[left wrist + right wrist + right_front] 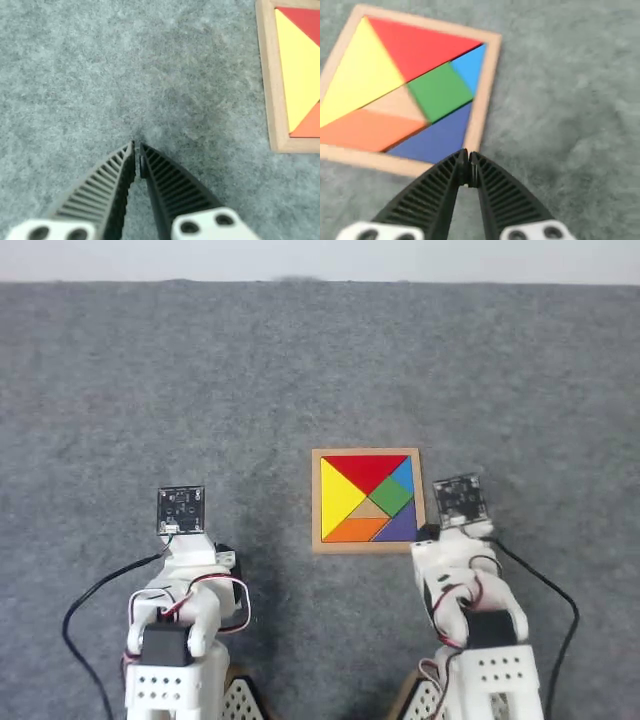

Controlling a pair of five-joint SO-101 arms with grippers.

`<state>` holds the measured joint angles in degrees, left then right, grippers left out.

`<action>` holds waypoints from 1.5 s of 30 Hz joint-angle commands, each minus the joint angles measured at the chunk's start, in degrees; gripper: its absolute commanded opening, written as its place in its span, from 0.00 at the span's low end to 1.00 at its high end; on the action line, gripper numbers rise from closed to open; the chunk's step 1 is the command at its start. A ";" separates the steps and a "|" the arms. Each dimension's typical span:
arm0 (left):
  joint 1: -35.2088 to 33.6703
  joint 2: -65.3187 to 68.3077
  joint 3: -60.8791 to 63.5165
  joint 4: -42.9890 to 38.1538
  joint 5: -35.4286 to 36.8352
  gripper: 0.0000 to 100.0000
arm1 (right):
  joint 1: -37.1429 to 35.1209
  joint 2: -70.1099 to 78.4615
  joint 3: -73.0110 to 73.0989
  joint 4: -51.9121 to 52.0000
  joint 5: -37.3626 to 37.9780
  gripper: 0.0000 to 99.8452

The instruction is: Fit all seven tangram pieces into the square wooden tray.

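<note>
Right gripper (469, 167), closed and empty beside the near right corner of the wooden tray (316, 502) holding all seven tangram pieces (362, 473), could bump it if swung left.

you have open grey worktop (200, 370) beyond the tray (316, 500) and to either side of it. its raised wooden rim is a low obstacle. your right hand (469, 159) sits at the near right corner and crowds that approach. your left hand (136, 146) stands well apart, with passing room between it and the tray.
</note>
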<state>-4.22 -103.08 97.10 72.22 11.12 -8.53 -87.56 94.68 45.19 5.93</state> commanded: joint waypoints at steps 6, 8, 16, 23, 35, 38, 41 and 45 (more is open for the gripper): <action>-0.35 -1.14 -0.66 0.09 -0.62 0.01 | 8.66 -14.46 1.93 7.69 1.41 0.01; -0.35 -1.14 -0.66 0.09 -0.62 0.01 | 7.96 -15.34 1.85 12.88 1.41 0.01; -0.35 -1.14 -0.66 0.09 -0.62 0.01 | 6.46 -15.87 1.85 18.33 1.41 0.01; -0.35 -1.14 -0.66 0.09 -0.62 0.01 | 6.46 -15.87 1.85 18.33 1.49 0.01; -0.35 -1.14 -0.66 0.09 -0.62 0.01 | 6.46 -15.87 1.76 18.15 1.49 0.01; -0.35 -1.14 -0.66 0.09 -0.62 0.01 | 6.46 -15.43 1.76 17.19 1.49 0.01; -0.35 -1.14 -0.66 0.09 -0.62 0.01 | 6.46 -15.43 1.76 17.10 1.49 0.01; -0.35 -1.14 -0.66 0.09 -0.62 0.01 | 6.46 -15.43 1.76 17.10 1.49 0.01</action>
<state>-4.22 -103.08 97.10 72.22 11.12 -1.85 -101.54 95.74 63.21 6.46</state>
